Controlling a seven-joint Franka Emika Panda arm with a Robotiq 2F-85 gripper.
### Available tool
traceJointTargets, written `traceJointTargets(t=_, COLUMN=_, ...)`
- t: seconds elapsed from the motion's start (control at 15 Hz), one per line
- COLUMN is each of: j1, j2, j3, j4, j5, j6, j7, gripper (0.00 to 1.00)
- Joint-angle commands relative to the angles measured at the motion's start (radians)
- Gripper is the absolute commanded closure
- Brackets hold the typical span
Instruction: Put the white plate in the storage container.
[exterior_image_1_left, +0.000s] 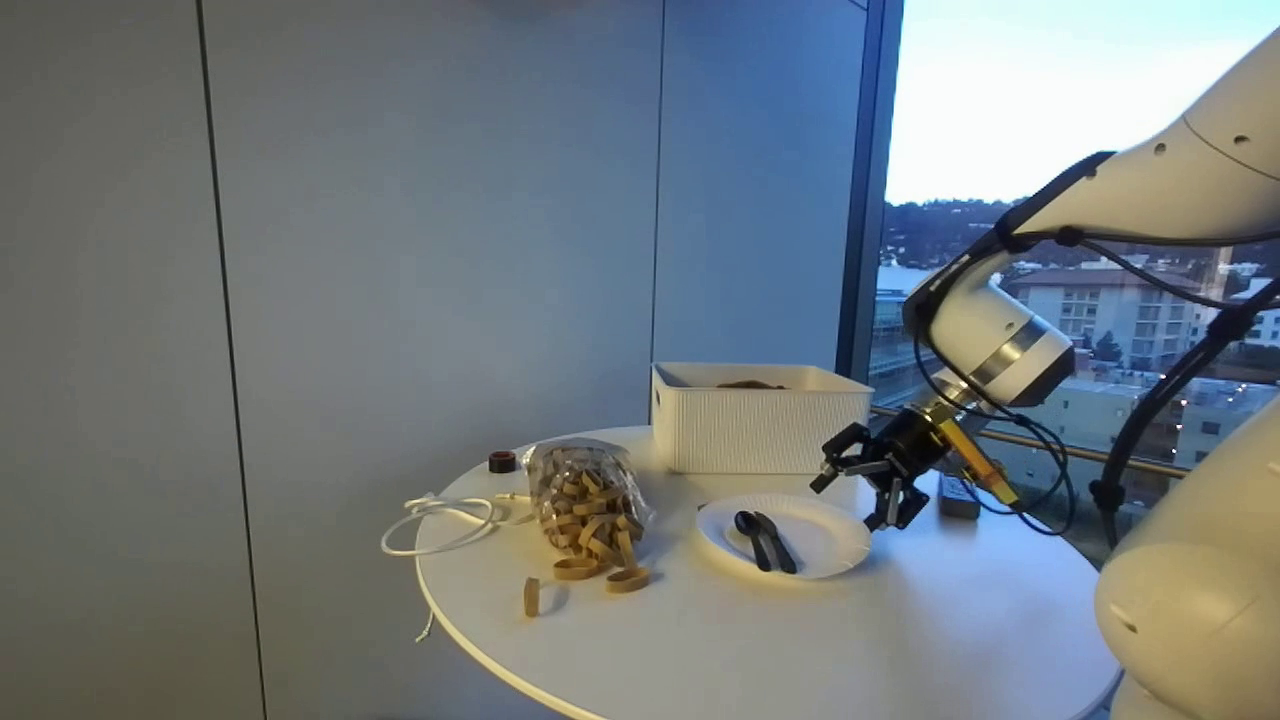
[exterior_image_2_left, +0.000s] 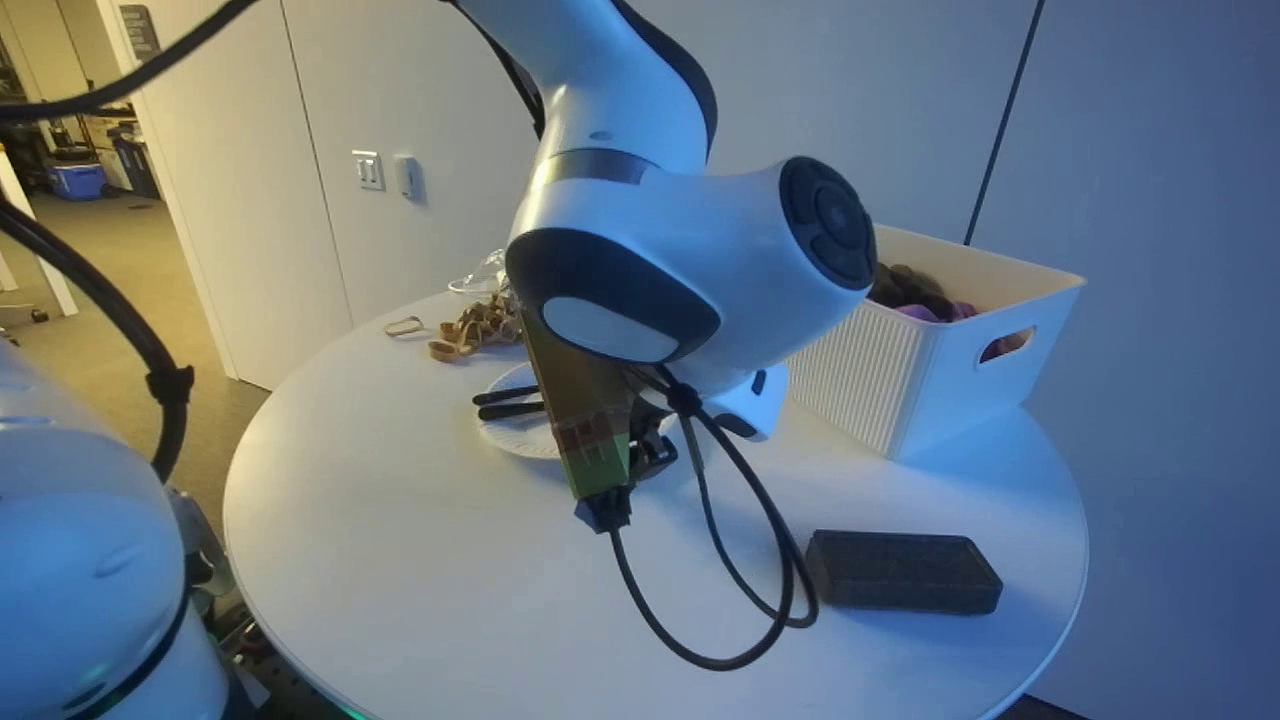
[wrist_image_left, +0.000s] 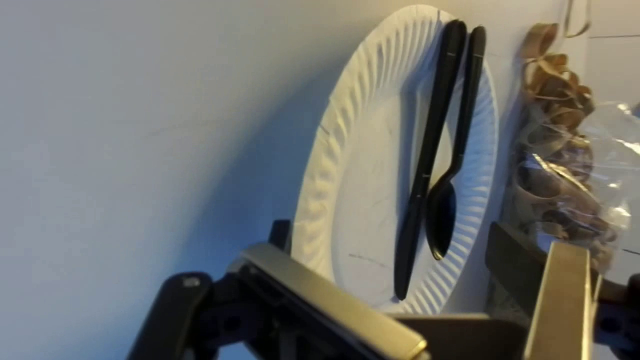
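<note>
Transfer at a stage apparently before the grasp. The gripper (exterior_image_1_left: 847, 503) is spread wide, with nothing clamped. Just ahead of it, the fluted white paper plate (wrist_image_left: 370, 195) rests on the counter (exterior_image_1_left: 700, 640), bearing a black plastic knife (wrist_image_left: 429, 162) and spoon (wrist_image_left: 461, 135). Grasp, lift and placement in the ribbed white storage bin (exterior_image_1_left: 768, 432), to one side of the gripper, seem outstanding.

White plate (exterior_image_1_left: 826, 543), white vertically ribbed box (exterior_image_1_left: 762, 432)

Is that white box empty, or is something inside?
Not empty: dark contents show inside the white box in both exterior views. How full it is, I cannot tell.
</note>
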Motion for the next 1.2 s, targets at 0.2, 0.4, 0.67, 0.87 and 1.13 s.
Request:
traceJointTargets(t=0.2, j1=0.004, j2=0.126, j3=-0.039, j4=0.078, j5=0.288, j6=-0.291, j7=-0.157, gripper=0.00)
traceJointTargets(t=0.4, j1=-0.043, j2=0.181, j3=-0.025, j4=0.108, j5=0.322, j6=-0.409, j7=-0.180, gripper=0.00)
traceJointTargets(t=0.67, j1=-0.106, j2=0.239, j3=-0.018, j4=0.142, j5=0.344, j6=-0.525, j7=-0.195, gripper=0.42)
traceJointTargets(t=0.87, j1=-0.146, j2=0.260, j3=-0.011, j4=0.158, j5=0.345, j6=-0.557, j7=-0.204, gripper=0.64)
traceJointTargets(t=1.13, j1=-0.186, j2=0.210, j3=0.054, j4=0.144, j5=0.244, j6=-0.360, j7=-0.164, gripper=0.58)
